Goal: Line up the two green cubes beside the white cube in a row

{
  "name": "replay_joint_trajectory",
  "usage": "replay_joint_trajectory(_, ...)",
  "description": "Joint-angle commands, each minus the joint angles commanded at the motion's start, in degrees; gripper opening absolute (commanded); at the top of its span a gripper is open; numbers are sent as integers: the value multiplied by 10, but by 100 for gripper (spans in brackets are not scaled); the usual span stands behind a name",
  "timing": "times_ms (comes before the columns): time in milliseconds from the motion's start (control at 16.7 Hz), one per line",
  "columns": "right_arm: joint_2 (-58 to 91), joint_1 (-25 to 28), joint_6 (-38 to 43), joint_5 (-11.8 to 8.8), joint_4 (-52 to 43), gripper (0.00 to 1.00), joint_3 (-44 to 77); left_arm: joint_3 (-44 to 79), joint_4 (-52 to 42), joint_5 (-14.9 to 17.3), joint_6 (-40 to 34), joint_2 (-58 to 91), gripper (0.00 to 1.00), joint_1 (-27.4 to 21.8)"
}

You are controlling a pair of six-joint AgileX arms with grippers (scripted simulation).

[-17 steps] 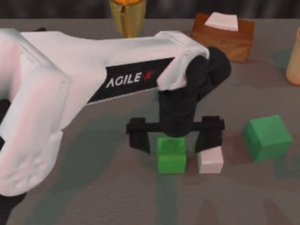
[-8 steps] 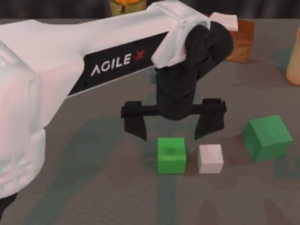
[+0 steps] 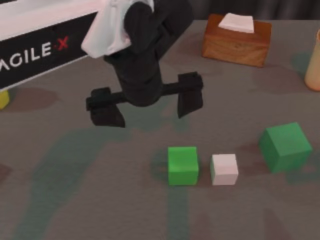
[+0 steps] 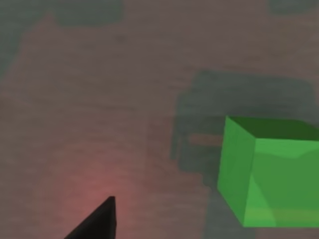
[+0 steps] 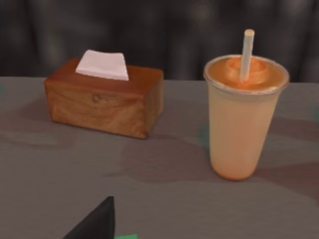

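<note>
Left gripper (image 3: 148,103) hangs wide open and empty, above and behind the lime cube (image 3: 183,165), which sits beside the white cube (image 3: 224,169) with a clear gap, so that one looks placed.

Top view: left arm (image 3: 45,45) cut off by upper-left edge. Cup (image 3: 314,60) at right edge only a sliver; small yellow thing (image 3: 3,98) at left edge, too little to identify. Left wrist view: lime-green cube (image 4: 271,172) cropped at right edge, one finger (image 4: 97,221) tip at lower left. Right wrist view: green corner (image 5: 127,236) at bottom edge, can't tell which cube.
</note>
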Motion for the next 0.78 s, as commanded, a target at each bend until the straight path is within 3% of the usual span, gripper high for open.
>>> replay_joint_trajectory(360, 298, 39, 7, 2, -168, 100, 212, -281, 168, -2, 75, -333, 100, 138)
replay_joint_trajectory(780, 669, 87, 13, 6, -378, 100, 458, -657, 388, 2, 245, -752, 100, 294)
